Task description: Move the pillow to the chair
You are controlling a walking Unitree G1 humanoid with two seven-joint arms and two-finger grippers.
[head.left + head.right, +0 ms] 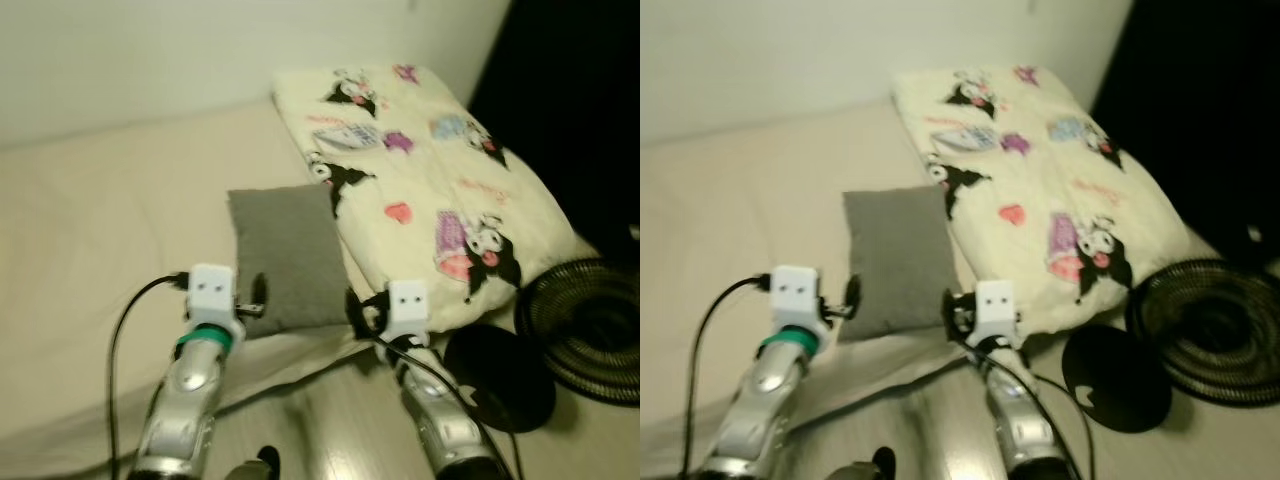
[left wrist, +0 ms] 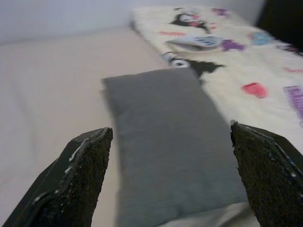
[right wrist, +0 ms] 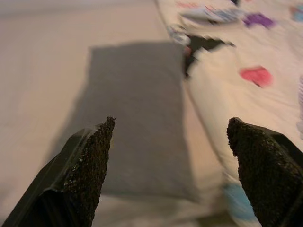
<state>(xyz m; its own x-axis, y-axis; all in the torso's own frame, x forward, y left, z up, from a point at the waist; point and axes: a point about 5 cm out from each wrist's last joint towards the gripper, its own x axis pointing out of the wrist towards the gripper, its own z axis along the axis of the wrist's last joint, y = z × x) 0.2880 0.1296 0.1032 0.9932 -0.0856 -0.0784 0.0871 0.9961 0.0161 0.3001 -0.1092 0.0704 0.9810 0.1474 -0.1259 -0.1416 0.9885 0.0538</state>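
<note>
A small grey pillow [image 1: 290, 255] lies flat on the beige bed [image 1: 90, 220], with its right side against a folded comforter. My left gripper [image 1: 252, 293] hovers at the pillow's near left corner. In the left wrist view its fingers [image 2: 80, 175] stand wide apart, open and holding nothing, with the pillow [image 2: 170, 142] straight ahead. My right gripper [image 1: 360, 310] is at the pillow's near right corner, by the comforter's edge. It is also open, and the pillow [image 3: 137, 104] lies ahead of its fingers [image 3: 83, 165].
A folded cream comforter with cartoon prints [image 1: 420, 170] covers the bed's right side. On the floor to the right are a black coiled ring [image 1: 585, 325] and a black round disc [image 1: 500, 375]. A dark curtain [image 1: 580, 100] hangs at far right. Wooden floor [image 1: 330, 420] runs below the bed edge.
</note>
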